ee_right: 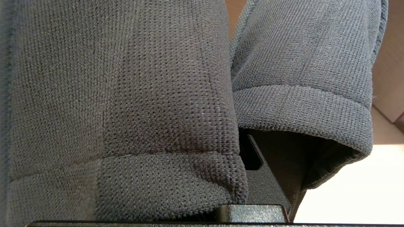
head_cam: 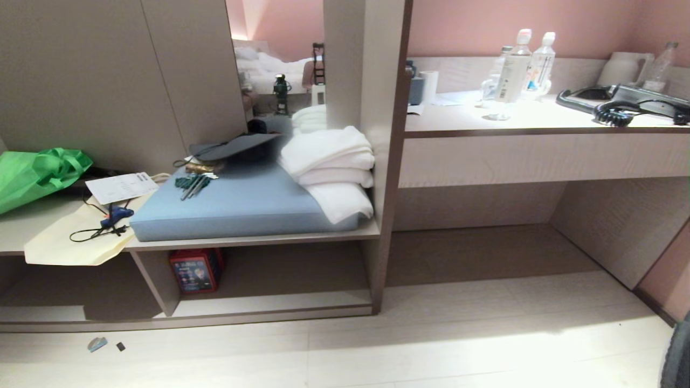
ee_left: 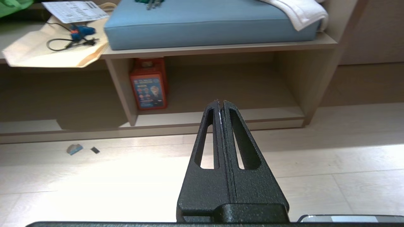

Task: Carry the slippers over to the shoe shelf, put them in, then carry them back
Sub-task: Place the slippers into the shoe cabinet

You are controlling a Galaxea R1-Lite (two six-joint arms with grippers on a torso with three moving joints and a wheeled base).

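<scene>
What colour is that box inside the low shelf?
Red, with a blue label: the box shows best in the left wrist view.

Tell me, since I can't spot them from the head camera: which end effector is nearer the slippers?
Right. The right end effector is shut on the slippers, which hang right over it. The left end effector is shut and empty, pointing at the shoe shelf, no slippers near it.

The slippers [ee_right: 126, 94], dark grey knit fabric, are hanging side by side, touching. The shoe shelf [head_cam: 269, 310], a low wood-grain cubby, is standing unoccupied by them.
</scene>
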